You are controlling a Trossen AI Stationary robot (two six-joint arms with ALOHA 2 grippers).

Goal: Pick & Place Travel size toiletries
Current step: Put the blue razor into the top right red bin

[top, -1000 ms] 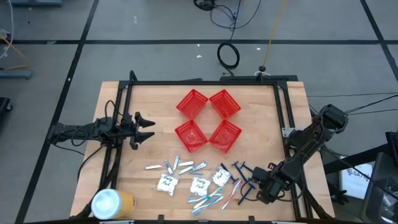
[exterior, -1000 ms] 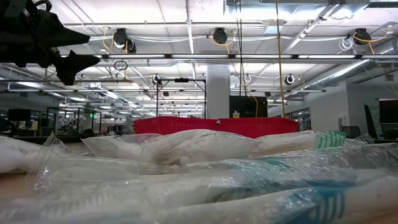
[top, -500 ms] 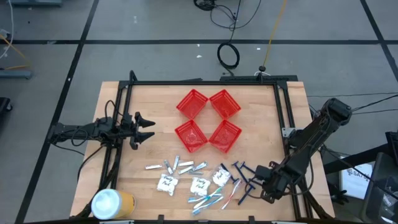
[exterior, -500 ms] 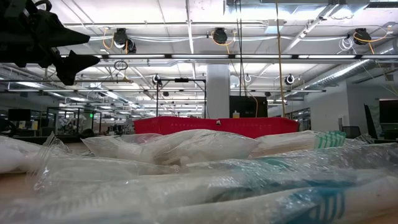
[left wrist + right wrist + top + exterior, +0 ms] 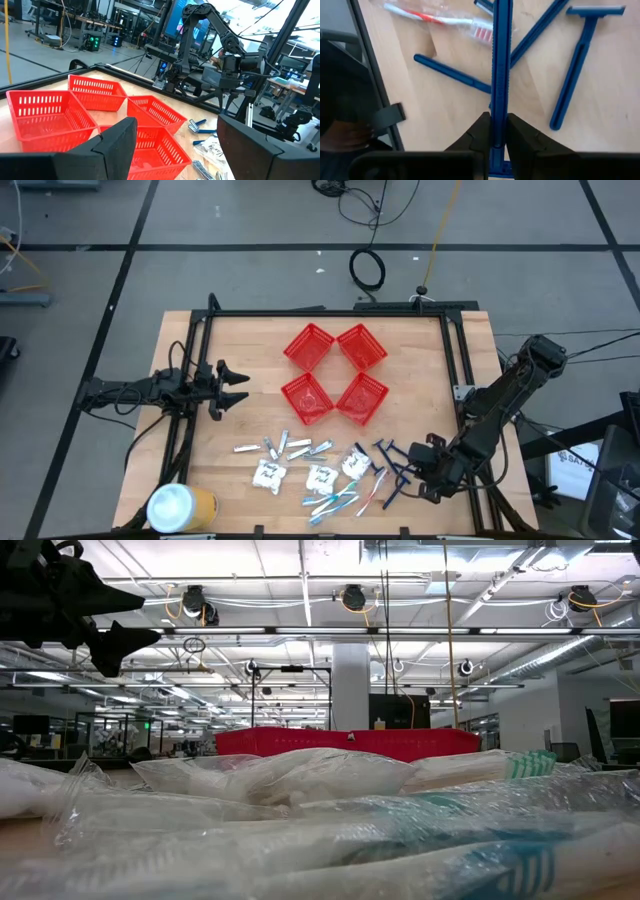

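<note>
Wooden table (image 5: 250,350): right gripper (image 5: 498,131) pinches slim blue razor (image 5: 500,60).

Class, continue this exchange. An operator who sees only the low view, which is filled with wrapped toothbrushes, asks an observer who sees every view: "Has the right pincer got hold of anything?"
Observer: Yes. The right wrist view shows the right pincer shut on the handle of a blue razor.
Operator: Where on the table is that?
Observer: In the high view it is at the near right corner of the table, beside the other razors.
Operator: And the left pincer?
Observer: The left pincer is open and holds nothing. It hovers left of the four red baskets, well away from the toiletries.
</note>
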